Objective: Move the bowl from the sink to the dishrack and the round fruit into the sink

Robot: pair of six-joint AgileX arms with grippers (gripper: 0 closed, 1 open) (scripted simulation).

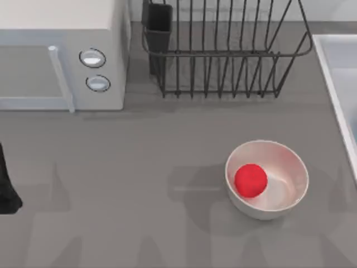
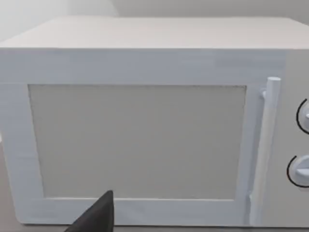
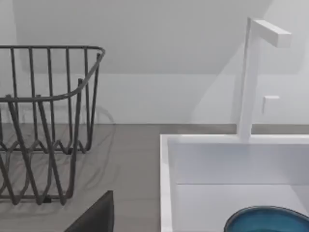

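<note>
The teal-blue bowl (image 3: 268,220) with its darker rim lies inside the sink (image 3: 166,159); only its top edge shows in the right wrist view. In the top view the sink (image 1: 334,72) runs along the right edge. The round fruit (image 1: 250,180), a red ball, rests in a plain white bowl (image 1: 284,190) on the counter, at the centre-right. The black wire dishrack (image 1: 223,56) stands at the back, with its dark utensil cup (image 1: 158,28) at the left corner. A dark part of my right gripper (image 3: 94,215) hangs over the counter between rack and sink. My left gripper (image 2: 94,220) faces the microwave door.
A white microwave (image 1: 61,56) fills the back left, with its handle (image 1: 61,78) and two knobs facing the front. A white faucet (image 3: 248,77) rises behind the sink. My left arm (image 1: 5,190) sits at the left edge. Grey counter (image 1: 139,184) lies open in front.
</note>
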